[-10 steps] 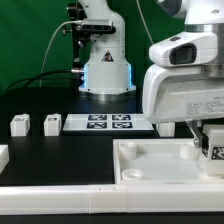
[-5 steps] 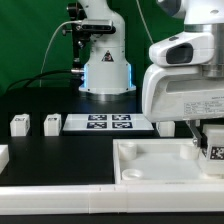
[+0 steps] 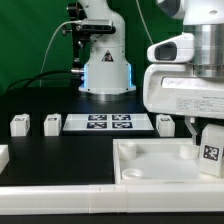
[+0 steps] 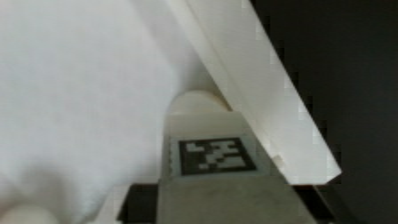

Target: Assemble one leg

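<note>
The leg (image 3: 210,152), a small white block w/ a black-and-white square tag on its face, is gripped slightly tilted under the gripper (image 3: 203,130), fingers closed on it, at the exterior view's right. It is seen over the right end of the large white panel (image 3: 150,165); contact w/ the panel can't be told. In the wrist view the leg (image 4: 217,160) is shown tag-on, approx. centred. The marker board (image 3: 108,122) lies on the table behind.

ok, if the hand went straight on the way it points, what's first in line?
Probably the white panel, just under the leg held in the hand; the leg would touch it first. Depth is unclear.
</note>
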Controlling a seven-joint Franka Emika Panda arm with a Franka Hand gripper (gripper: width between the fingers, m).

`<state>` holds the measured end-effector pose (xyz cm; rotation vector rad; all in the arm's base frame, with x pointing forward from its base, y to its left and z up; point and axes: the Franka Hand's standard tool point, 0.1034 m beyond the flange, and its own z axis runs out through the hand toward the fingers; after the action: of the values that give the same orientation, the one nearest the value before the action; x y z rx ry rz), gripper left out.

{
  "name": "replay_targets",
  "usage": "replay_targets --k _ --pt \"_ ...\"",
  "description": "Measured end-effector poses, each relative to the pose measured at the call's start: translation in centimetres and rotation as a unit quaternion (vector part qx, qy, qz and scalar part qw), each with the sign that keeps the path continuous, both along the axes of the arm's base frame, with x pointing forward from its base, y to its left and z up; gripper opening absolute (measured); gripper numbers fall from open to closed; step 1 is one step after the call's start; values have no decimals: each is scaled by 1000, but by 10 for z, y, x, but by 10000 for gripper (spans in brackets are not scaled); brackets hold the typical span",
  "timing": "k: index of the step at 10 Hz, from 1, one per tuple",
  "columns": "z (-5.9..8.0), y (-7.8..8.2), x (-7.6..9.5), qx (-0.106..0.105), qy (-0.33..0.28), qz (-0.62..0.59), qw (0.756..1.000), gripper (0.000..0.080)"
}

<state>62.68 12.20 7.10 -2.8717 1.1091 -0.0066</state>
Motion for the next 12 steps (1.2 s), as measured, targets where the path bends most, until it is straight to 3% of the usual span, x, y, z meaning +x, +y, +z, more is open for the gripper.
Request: replay_targets --k 4,7,9,11,12 --pt "0 8 -2 13 16 -237 971 296" --pt "0 12 -3 19 27 -393 919 296" --pt "0 12 -3 25 36 -492 870 296" --pt "0 12 -3 24 36 -499 866 296" --pt "0 13 -3 24 36 -495 868 406"
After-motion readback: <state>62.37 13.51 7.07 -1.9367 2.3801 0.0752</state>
